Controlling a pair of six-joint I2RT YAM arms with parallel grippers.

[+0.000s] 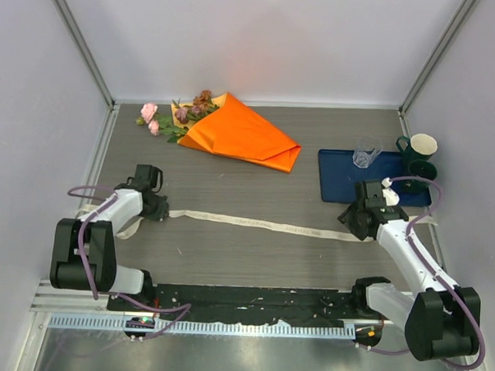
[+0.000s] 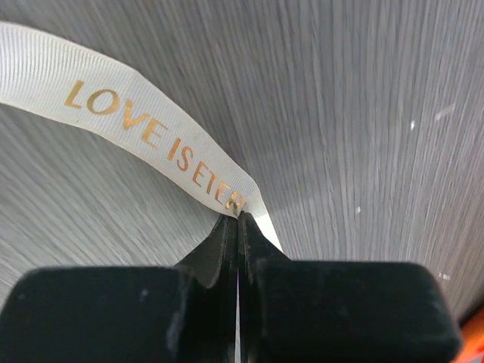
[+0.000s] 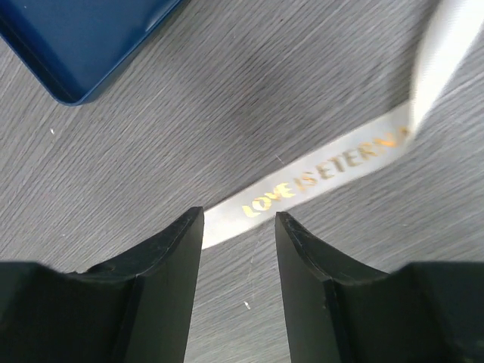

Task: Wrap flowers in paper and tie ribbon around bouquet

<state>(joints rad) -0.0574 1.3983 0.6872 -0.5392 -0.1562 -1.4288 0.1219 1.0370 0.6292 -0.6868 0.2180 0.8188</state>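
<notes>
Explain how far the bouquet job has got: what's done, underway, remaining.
Done: the flowers sit wrapped in the orange paper. In hand: the left hand pinches one end of the ribbon; the right hand straddles it further along, open. Left: tying the ribbon round the wrapped flowers.

Gold print "LOVE IS ETERNA…" along the cream ribbon (image 2: 113, 106), last letters hidden in both wrist views

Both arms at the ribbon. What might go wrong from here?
The right gripper stands open with a middle stretch of the ribbon between its fingers; closing may miss it.
The left gripper pinches the ribbon at its fingertips only, so a pull might slip it free.
The glass on the blue tray stands just beyond the right gripper; a lift could knock it.
</notes>
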